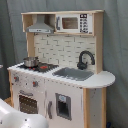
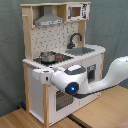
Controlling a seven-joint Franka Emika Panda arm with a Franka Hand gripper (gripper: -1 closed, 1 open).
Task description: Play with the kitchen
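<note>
The kitchen (image 1: 62, 70) stands upright on the wooden table in front of a grey curtain (image 1: 115, 50) — in both exterior views it fills the middle. Its long axis is vertical, counter running side to side. In the first exterior view the front faces toward the first exterior view's left and near; in the second exterior view (image 2: 62, 55) the front faces toward the second exterior view's right and near.

Top shelf: grey hood (image 1: 41, 26) on the first exterior view's left, toy microwave (image 1: 74, 23) to its right. White pegboard back (image 1: 60, 49) below. On the counter, a small metal pot (image 1: 31, 62) sits on the stove (image 1: 40, 66) at the first exterior view's left end; the sink (image 1: 74, 74) is to its right, and the black faucet (image 1: 85, 60) curves over it at the far edge. Oven door (image 1: 29, 102) under the stove, knobs (image 1: 25, 81) just above it.

My arm (image 2: 107, 80) comes in from the second exterior view's right, white and curved, with a blue light (image 2: 71, 88) on the wrist. My gripper (image 2: 41, 76) end sits in front of the kitchen's near corner, just below the stove edge — fingers not visible, can't tell if released or clenched, or whether it touches the kitchen. In the first exterior view only a white piece of my arm (image 1: 20, 117) shows at the bottom left. Wooden table (image 2: 30, 119) near the bottom of the second exterior view.
</note>
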